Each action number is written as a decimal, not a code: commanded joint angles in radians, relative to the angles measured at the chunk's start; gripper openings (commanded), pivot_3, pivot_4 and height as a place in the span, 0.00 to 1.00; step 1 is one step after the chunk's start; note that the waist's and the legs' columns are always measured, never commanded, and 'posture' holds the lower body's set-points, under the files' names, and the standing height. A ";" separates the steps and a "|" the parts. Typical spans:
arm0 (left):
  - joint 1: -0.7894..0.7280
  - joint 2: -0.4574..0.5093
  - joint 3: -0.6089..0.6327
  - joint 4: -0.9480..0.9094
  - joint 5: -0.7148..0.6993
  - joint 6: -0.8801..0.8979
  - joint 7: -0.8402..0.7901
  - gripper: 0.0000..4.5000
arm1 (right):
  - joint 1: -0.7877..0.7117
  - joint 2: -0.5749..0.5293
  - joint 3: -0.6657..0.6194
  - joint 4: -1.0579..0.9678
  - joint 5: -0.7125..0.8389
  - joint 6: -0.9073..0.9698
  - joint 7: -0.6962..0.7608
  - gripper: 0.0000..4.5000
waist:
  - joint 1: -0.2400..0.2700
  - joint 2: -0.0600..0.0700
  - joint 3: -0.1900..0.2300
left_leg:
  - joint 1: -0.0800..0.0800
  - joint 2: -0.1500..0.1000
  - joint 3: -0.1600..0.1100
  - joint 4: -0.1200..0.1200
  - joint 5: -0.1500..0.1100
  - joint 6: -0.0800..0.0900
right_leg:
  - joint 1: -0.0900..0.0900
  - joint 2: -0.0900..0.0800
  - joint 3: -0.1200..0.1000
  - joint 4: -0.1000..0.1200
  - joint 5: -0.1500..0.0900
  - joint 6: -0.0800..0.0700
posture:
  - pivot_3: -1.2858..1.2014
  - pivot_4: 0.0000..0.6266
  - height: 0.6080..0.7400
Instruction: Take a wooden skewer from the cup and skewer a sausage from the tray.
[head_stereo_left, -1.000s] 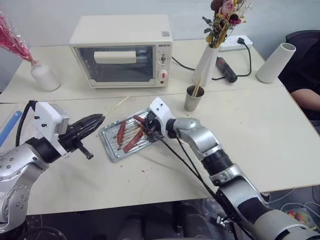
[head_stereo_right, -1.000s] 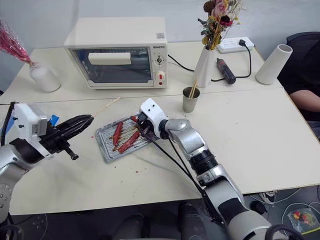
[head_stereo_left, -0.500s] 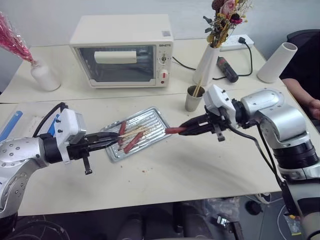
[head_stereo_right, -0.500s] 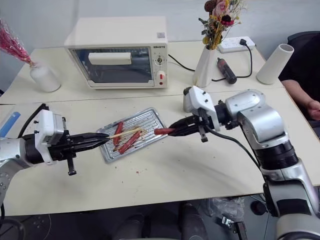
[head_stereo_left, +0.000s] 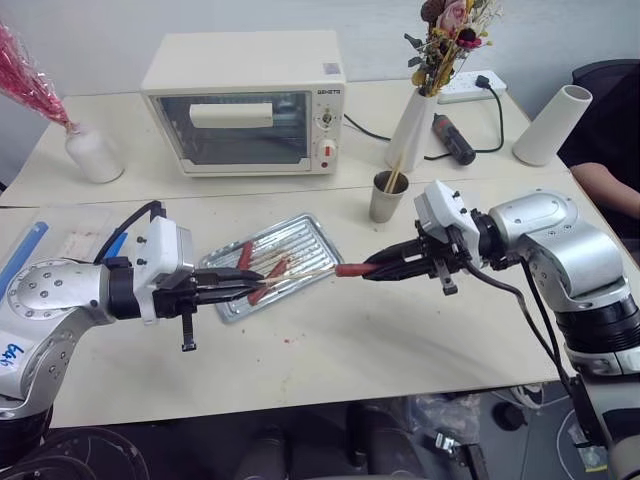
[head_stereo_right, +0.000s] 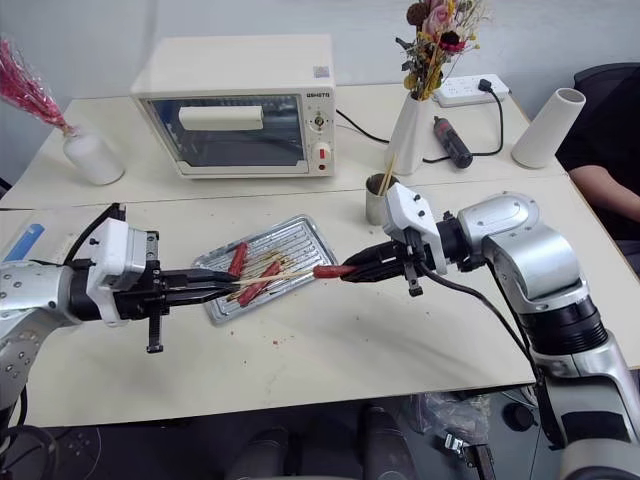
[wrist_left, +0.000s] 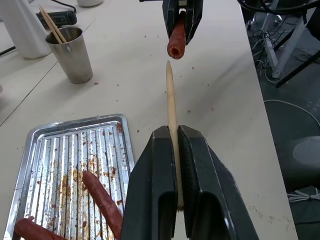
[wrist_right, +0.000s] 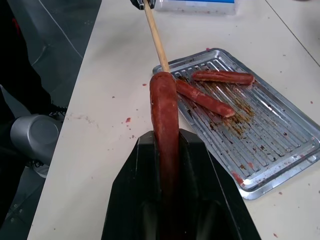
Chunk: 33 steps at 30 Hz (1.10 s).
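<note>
Above the pale table (head_stereo_left: 400, 330), one wooden skewer (wrist_left: 171, 102) is pinched in the closed left gripper (head_stereo_left: 243, 290). One sausage (wrist_right: 164, 107) is clamped in the right gripper (head_stereo_left: 378, 272), just past the skewer's tip. Two sausages are left on the tray (head_stereo_left: 312, 232) beside both grippers.

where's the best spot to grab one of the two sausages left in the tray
Grip a sausage at its middle, from above, gripper fingers across its width. It lies flat in the tray, its sides partly clear, the other sausage close at one end.

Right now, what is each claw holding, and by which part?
Left claw grips the wooden skewer by its rear end; right claw grips the sausage by its back half.
</note>
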<state>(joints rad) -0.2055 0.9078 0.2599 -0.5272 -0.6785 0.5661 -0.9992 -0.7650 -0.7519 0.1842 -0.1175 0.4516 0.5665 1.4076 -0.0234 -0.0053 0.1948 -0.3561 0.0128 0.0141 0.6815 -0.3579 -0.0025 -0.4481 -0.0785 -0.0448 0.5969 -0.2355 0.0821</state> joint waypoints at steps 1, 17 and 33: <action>-0.007 0.013 0.020 -0.014 -0.022 -0.006 -0.010 0.00 | 0.002 -0.018 -0.028 -0.023 0.002 -0.021 -0.002 0.10 | 0.000 0.000 0.000 | 0.000 0.000 0.000 0.000 0.000 0.000 | 0.000 0.000 0.000 0.000 0.000 0.000 | 0.52 0.24 1.00; -0.026 0.007 -0.006 -0.018 -0.016 -0.010 -0.019 0.00 | -0.007 0.026 -0.012 -0.003 0.008 -0.031 -0.011 0.10 | 0.001 0.000 0.000 | 0.000 -0.001 0.000 0.001 0.000 0.000 | 0.000 0.001 0.000 0.004 0.000 0.000 | 0.52 0.24 1.00; -0.024 0.027 0.009 0.021 0.002 -0.036 -0.050 0.00 | 0.039 -0.009 -0.033 -0.038 0.021 -0.025 -0.011 0.10 | 0.001 0.000 0.000 | 0.000 -0.001 0.000 0.001 0.001 0.000 | 0.000 0.001 0.000 0.005 0.000 0.000 | 0.52 0.24 1.00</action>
<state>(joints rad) -0.2270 0.9167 0.2336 -0.4996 -0.6770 0.5499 -1.0415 -0.7269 -0.7435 0.1873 -0.1165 0.4544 0.5476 1.3910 -0.0224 -0.0054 0.1948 -0.3559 0.0118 0.0143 0.6826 -0.3572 -0.0023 -0.4480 -0.0774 -0.0448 0.6024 -0.2355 0.0822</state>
